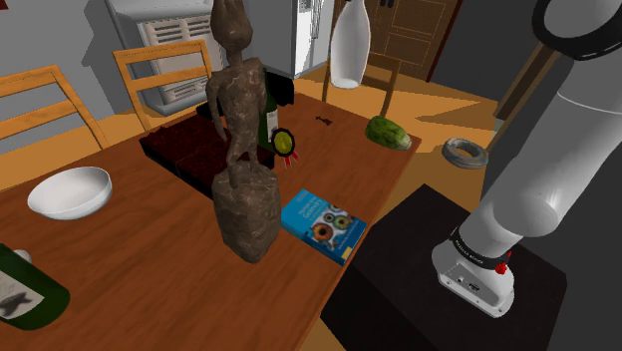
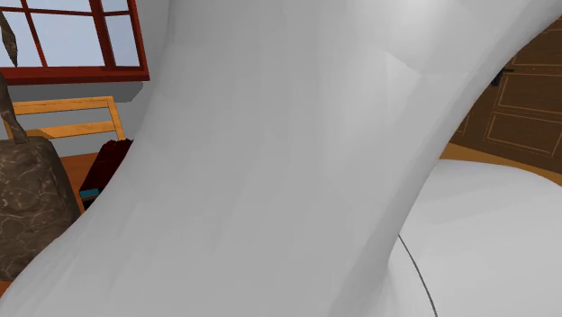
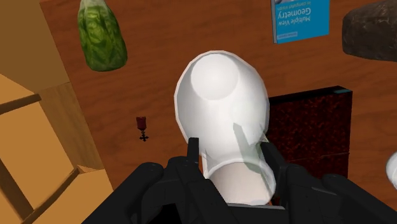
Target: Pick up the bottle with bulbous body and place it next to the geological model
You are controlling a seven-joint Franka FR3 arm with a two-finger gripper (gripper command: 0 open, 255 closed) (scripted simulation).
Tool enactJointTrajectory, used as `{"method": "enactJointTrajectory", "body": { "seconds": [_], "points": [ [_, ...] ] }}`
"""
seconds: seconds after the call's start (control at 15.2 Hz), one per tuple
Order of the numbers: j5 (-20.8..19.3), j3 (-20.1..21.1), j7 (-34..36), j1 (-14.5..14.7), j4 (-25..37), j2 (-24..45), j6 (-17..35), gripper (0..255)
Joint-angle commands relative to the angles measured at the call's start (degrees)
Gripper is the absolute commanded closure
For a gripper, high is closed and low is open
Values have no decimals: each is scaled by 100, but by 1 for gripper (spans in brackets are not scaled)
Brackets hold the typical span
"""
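A white bottle (image 1: 350, 45) with a bulbous body hangs in the air above the far end of the wooden table (image 1: 150, 269). In the wrist view my gripper (image 3: 232, 162) is shut on the white bottle (image 3: 222, 108), its black fingers (image 3: 193, 159) clasping the neck with the round body pointing down at the table. The geological model (image 1: 242, 160), a tall brown rocky figure on a stone block, stands mid-table, toward the shoulder view's left of the bottle. The model's block (image 2: 27, 207) shows at the second exterior view's left, and one corner of it (image 3: 372, 28) in the wrist view.
Around the model lie a blue book (image 1: 322, 224), a dark red box (image 1: 184, 150), a green bottle with a rosette (image 1: 277, 135), a white bowl (image 1: 70, 191) and a lying green bottle (image 1: 25, 289). A leafy green vegetable (image 1: 388, 133) and small medal (image 3: 143, 126) sit below the bottle. Chairs (image 1: 164, 70) line the far side.
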Motion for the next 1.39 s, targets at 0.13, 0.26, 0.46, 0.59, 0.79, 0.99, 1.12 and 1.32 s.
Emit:
{"method": "enactJointTrajectory", "body": {
  "seconds": [0.13,0.26,0.46,0.59,0.79,0.99,1.12,1.32],
  "points": [
    [-63,262,592,342,-10,2,10,255],
    [-92,390,877,510,107,86,-28,255],
    [-144,576,1300,769,380,280,-114,255],
    [-188,691,1579,953,637,460,-197,255],
    [-274,849,1987,1253,1179,829,-382,255],
    [-281,894,2128,1341,874,749,-162,255],
    [-257,891,2127,1319,408,553,109,255],
    [-230,885,2125,1297,-183,319,467,255]
  ]
}}
